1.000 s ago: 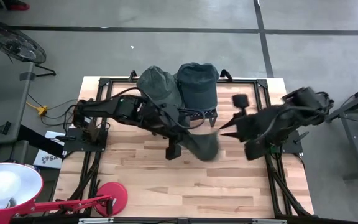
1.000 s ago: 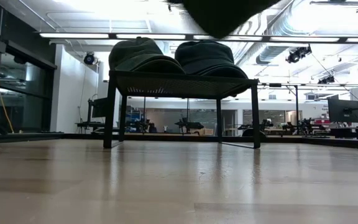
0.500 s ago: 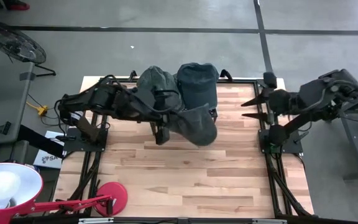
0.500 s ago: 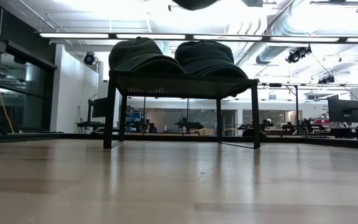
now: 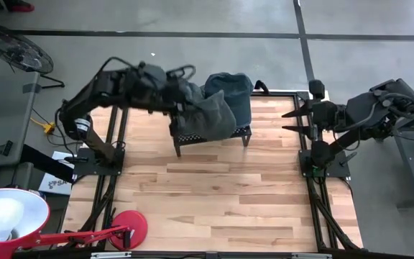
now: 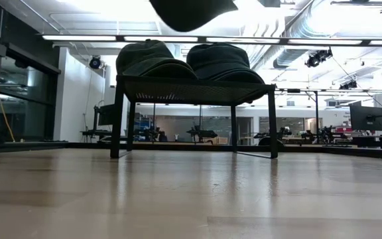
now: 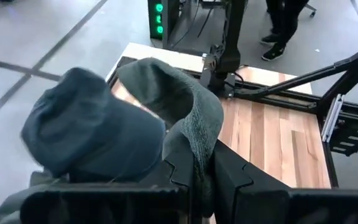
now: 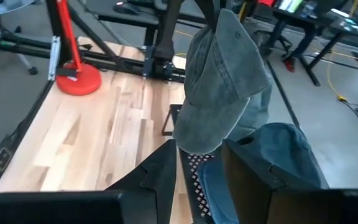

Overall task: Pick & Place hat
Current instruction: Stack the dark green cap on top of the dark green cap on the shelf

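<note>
Left gripper [image 7: 201,180] clamped on hat [image 5: 210,119] — right gripper [image 5: 291,121] spread.

No readable text, labels, brands or numbers on the hats or the rack.

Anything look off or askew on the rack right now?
Nothing damaged or spilled. One hat hangs limp from the left gripper above the rack; two other caps sit on it. Right gripper waits open at the table edge.
</note>
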Controlling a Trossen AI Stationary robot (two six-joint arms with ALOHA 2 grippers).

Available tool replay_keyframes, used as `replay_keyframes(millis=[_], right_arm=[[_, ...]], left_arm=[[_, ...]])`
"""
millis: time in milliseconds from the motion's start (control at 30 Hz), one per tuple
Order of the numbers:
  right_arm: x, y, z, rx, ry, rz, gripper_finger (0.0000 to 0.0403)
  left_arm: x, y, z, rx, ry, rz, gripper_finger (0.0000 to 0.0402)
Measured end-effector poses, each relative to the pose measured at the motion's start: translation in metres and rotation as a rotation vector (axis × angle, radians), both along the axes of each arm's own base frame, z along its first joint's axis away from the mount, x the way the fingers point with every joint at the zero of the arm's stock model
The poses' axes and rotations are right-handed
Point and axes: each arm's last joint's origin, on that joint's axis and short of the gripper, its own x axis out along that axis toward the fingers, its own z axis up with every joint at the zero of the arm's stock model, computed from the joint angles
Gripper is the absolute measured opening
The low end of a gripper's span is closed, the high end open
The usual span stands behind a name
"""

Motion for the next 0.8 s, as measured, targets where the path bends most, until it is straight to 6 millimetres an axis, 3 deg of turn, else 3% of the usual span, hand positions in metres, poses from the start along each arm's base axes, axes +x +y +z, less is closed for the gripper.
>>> replay_keyframes(millis=[400, 800], right_arm=[[0.0, -0.003, 0.001, -0.011, -0.036, -0.136, 0.0122], [0.001, -0.006, 0.001, 0.002, -0.078, -0.252, 0.0122]], left_arm=[[-0.034, 0.053, -0.012, -0.16, 0.184, -0.045, 0.0022], [-0.047, 0.084, -0.014, -0.129, 0.196, -0.089, 0.0022]])
